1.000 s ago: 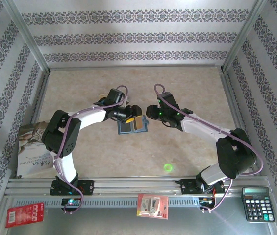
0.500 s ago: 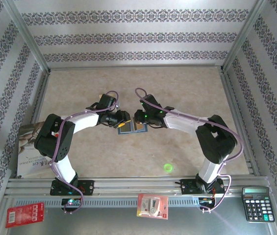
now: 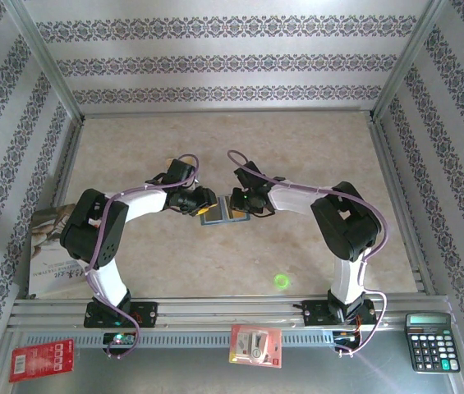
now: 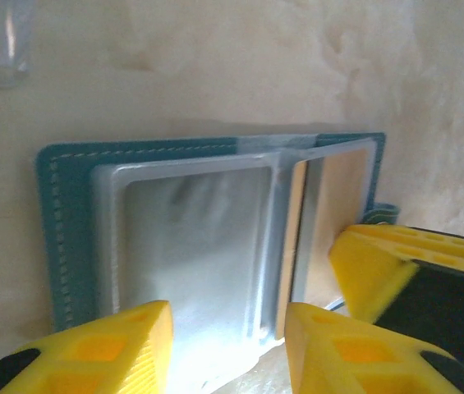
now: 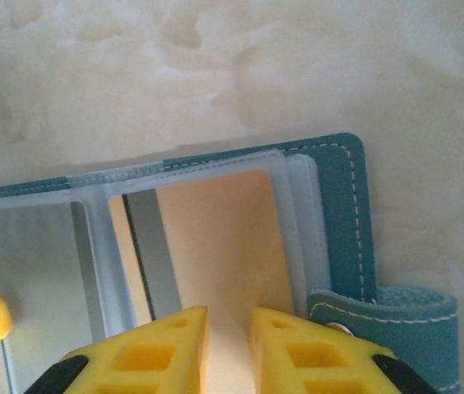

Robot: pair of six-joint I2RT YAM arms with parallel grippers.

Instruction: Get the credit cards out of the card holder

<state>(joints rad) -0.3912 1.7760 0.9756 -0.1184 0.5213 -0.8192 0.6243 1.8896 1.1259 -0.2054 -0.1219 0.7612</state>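
Observation:
The card holder point(image 3: 219, 216), a teal-blue bifold, lies open and flat on the table between my two grippers. Its clear sleeves hold a silvery card point(image 4: 190, 238) in one panel and a tan card point(image 5: 215, 246) in the other. My left gripper point(image 4: 227, 349) is open, its yellow fingers straddling the near edge of the silvery panel. My right gripper point(image 5: 229, 353) has its jaws narrowly apart over the near edge of the tan card. Whether they pinch it I cannot tell. The holder's snap tab point(image 5: 396, 316) sticks out beside the right fingers.
A book point(image 3: 51, 246) lies at the table's left edge. On the front ledge are two red-and-white packets point(image 3: 41, 359) point(image 3: 256, 345) and a black calculator point(image 3: 431, 341). A green light spot point(image 3: 281, 280) marks the table near the right arm's base.
Both grippers have come down and to the left at the card holder, and both jaws have narrowed. The right arm's elbow has swung left.

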